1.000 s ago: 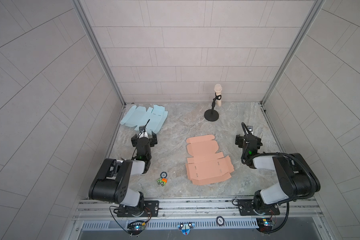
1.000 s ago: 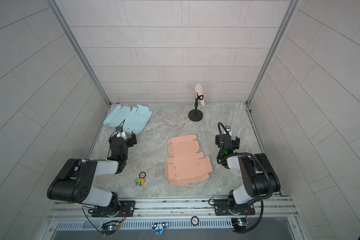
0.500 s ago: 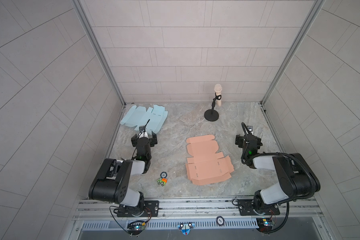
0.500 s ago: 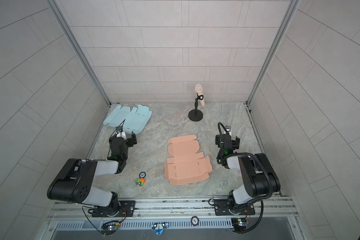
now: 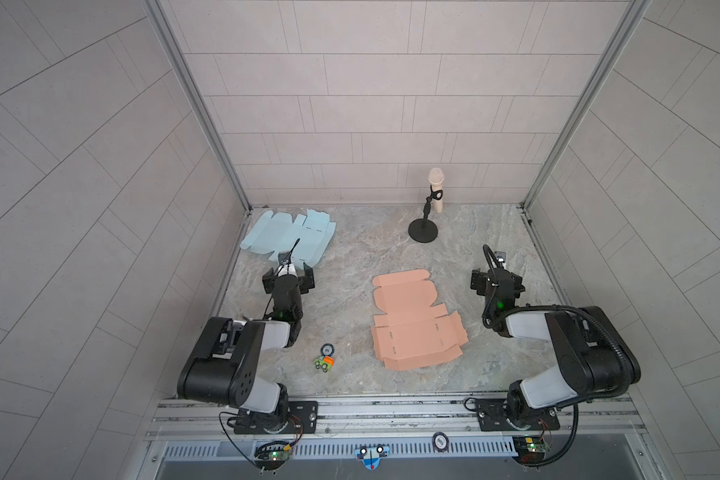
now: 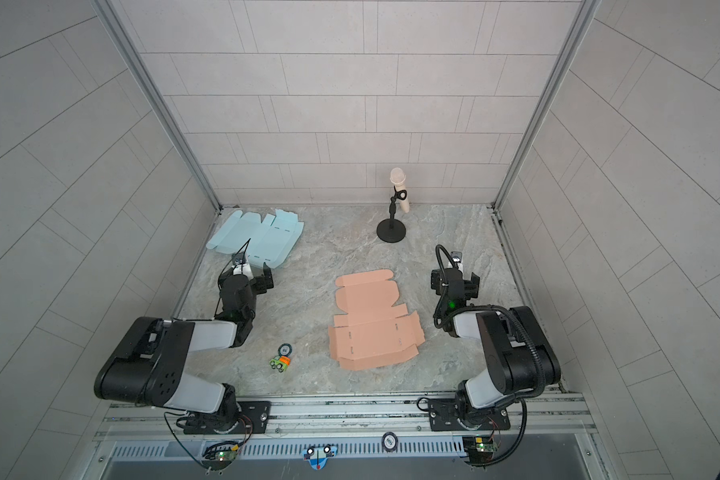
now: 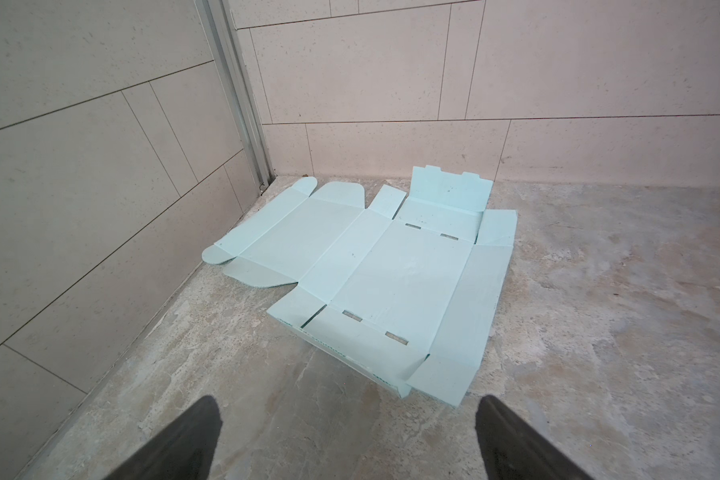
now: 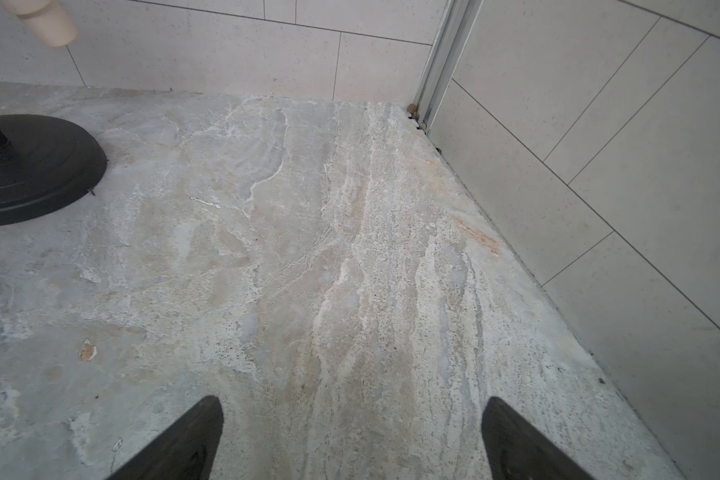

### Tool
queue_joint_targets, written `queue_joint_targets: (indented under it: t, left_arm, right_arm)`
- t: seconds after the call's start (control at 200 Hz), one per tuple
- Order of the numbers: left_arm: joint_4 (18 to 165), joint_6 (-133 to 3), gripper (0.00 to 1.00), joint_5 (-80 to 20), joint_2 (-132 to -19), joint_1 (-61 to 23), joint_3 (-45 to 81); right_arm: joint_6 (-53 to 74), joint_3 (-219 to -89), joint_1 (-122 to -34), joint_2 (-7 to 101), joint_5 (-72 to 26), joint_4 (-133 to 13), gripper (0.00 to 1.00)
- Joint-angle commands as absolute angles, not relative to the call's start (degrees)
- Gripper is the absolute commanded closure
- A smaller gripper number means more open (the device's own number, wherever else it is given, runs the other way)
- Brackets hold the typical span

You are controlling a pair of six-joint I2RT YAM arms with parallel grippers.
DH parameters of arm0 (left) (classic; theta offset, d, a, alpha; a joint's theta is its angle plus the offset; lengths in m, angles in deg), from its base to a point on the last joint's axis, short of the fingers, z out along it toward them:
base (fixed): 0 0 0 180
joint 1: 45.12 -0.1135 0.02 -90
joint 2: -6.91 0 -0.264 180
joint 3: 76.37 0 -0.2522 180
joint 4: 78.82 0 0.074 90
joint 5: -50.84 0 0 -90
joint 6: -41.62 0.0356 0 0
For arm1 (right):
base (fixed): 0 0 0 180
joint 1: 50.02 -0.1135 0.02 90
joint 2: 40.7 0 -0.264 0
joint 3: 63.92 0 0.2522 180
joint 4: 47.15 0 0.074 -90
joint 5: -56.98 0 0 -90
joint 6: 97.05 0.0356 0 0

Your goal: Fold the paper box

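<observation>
A flat, unfolded orange paper box lies in the middle of the stone table, between the two arms. Another flat blank, light blue, lies in the back left corner. My left gripper hovers just short of the blue blank's near edge, open and empty. My right gripper sits to the right of the orange box, open over bare stone, touching nothing.
A microphone on a black round-based stand stands at the back, right of centre. A small toy car and a round token lie front left of the orange box. Tiled walls close three sides.
</observation>
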State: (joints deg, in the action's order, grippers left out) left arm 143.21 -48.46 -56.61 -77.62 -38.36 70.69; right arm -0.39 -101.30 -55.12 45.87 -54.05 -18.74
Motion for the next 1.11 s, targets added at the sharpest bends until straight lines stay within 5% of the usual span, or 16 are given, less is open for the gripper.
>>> queue_joint_targets:
  t: [0.0, 0.29, 0.496, 0.661, 1.101]
  left_arm:
    - [142.53, -47.78, 0.0, -54.51, -76.32, -38.71, 69.85]
    - [126.4, -47.6, 0.0, -55.5, -65.39, -35.22, 67.04]
    - [113.45, -49.45, 0.0, -57.64, -54.3, -28.08, 64.9]
    - [100.24, -61.24, 0.0, -62.42, -52.23, -22.67, 57.72]
    - [81.81, -77.48, 0.0, -36.75, -62.51, -13.12, 44.06]
  right_arm:
    - [-0.99, -102.77, -55.27, 45.11, -54.95, -19.91, 0.0]
    - [-0.28, -109.34, -57.38, 36.34, -55.86, -40.27, 0.0]
    - [9.44, -125.46, -64.05, 37.11, -56.26, -67.4, 0.01]
    - [14.86, -130.07, -73.33, 37.56, -55.13, -75.59, 0.0]
    - [29.75, -129.39, -96.48, 28.55, -50.68, -100.32, 0.0]
